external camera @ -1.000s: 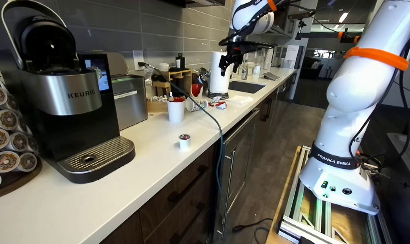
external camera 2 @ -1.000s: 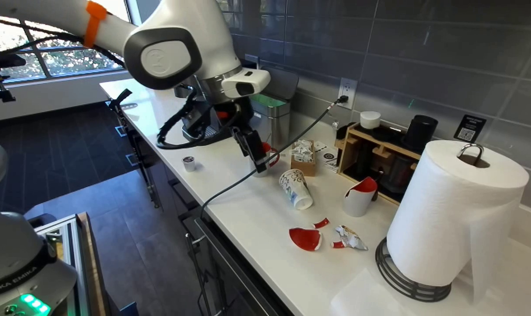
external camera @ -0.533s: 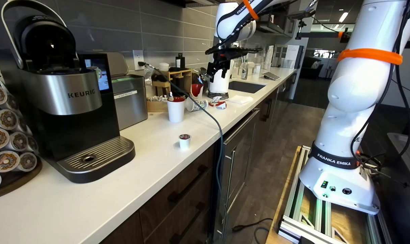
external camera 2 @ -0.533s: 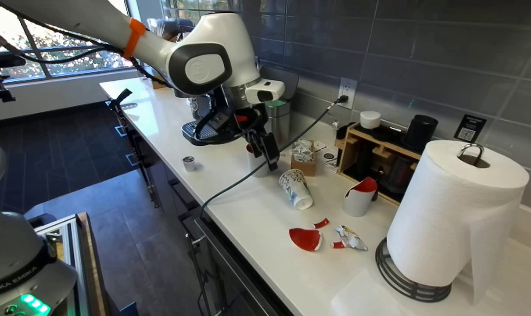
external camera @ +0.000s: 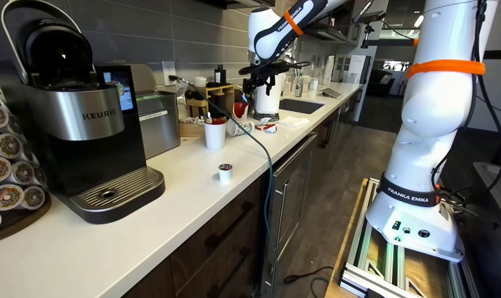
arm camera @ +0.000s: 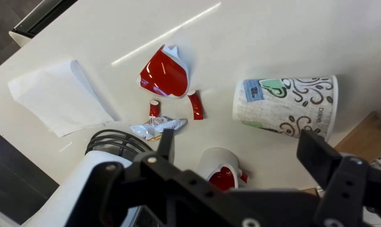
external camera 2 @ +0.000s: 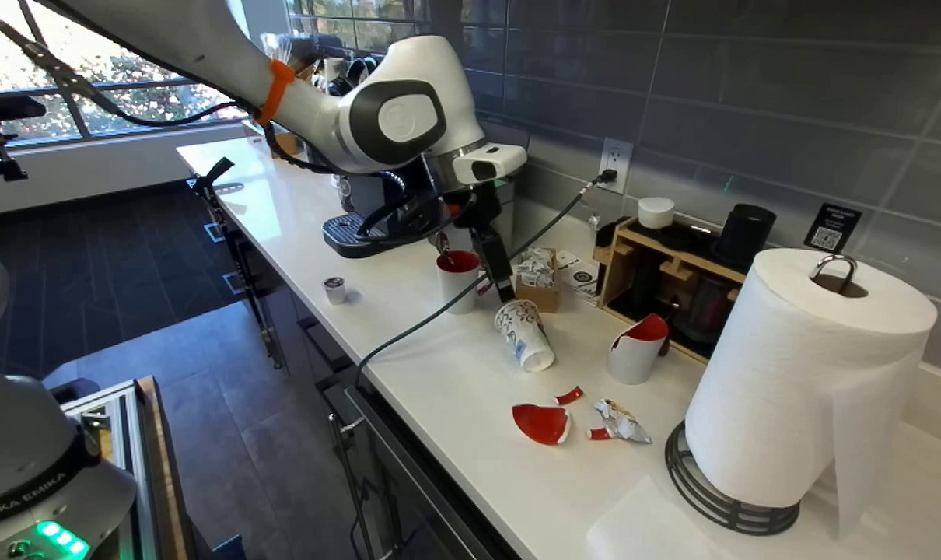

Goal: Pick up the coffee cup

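A patterned paper coffee cup [arm camera: 285, 107] lies on its side on the white counter. It also shows in both exterior views [external camera: 234, 129] [external camera 2: 526, 334]. My gripper [arm camera: 237, 138] is open, with wide-apart fingers [arm camera: 316, 156] and nothing between them. In the wrist view the cup lies beyond the fingers, and the right fingertip overlaps its lower edge. In the exterior views the gripper [external camera 2: 506, 295] points down above the counter, near the cup; in one its tip appears just over the cup's far end. The exact height above the cup is hard to tell.
A white mug with red inside [external camera 2: 456, 288] stands beside the cup; a dark cable [external camera 2: 420, 327] crosses the counter. A broken mug [external camera 2: 632, 359], red shards [external camera 2: 543, 424], a wrapper [external camera 2: 622, 424], a wooden box [external camera 2: 539, 297] and a paper towel roll [external camera 2: 797, 389] stand or lie around.
The arm and gripper have moved across the counter toward the wall and closer to the paper cup. The cup and other objects have not moved.
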Motion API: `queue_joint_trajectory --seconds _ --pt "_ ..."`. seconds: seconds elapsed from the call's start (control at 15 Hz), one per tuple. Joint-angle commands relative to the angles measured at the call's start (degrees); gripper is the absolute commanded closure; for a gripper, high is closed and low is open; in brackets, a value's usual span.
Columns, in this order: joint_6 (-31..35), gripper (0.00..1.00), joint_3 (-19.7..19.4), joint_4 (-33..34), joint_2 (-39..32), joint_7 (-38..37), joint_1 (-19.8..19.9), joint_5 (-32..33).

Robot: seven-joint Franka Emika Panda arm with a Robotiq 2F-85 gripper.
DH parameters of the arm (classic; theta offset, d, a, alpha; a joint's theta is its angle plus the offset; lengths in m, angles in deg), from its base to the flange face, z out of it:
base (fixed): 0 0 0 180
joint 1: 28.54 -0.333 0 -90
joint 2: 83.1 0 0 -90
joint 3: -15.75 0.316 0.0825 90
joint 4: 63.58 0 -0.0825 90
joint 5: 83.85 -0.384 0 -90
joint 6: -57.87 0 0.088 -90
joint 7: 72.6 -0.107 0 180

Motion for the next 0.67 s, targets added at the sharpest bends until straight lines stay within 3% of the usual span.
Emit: queue_joint_trajectory --seconds 0.0,0.2,0.6 --pt "-7.5 0.00 -0.9 9.1 -8.9 -8.3 -4.1 3.8" --pt "-12.0 0.00 -0.6 14.2 -14.1 -5.7 -6.5 1.2" --pt "-13.4 0.00 -2.5 21.9 -21.5 -5.0 -9.4 1.8"
